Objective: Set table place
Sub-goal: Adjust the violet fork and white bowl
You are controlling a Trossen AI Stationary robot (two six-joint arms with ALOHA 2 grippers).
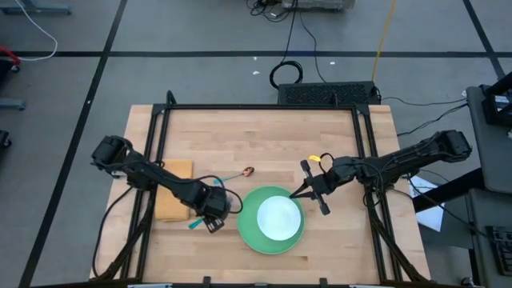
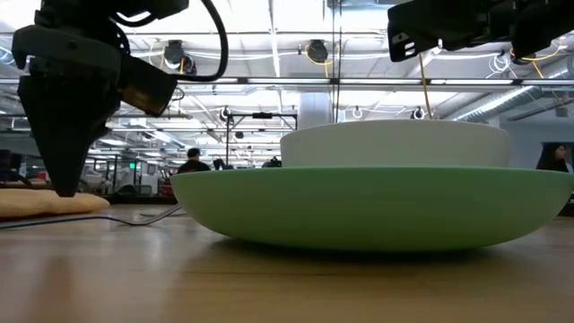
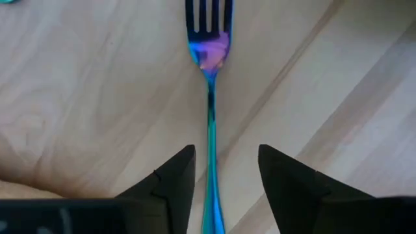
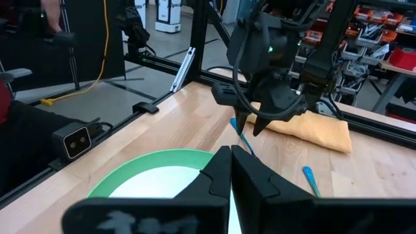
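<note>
The blue-handled fork (image 3: 210,97) lies flat on the wood table (image 1: 336,144), left of the green plate (image 1: 250,232). The white bowl (image 1: 278,216) stands in the plate. My left gripper (image 3: 224,188) is open and points down, one finger on either side of the fork's handle, without touching it; it also shows in the high view (image 1: 213,224) and the low view (image 2: 63,170). My right gripper (image 4: 231,172) is shut and empty above the plate's right rim (image 1: 308,192). The spoon (image 1: 240,173) lies beyond the plate. The tan cloth (image 1: 172,192) lies flat at the left.
The table's black frame (image 1: 264,106) runs along the far edge and both sides. Bare wood lies right of the plate and along the far side. People and racks show in the room behind in the low view.
</note>
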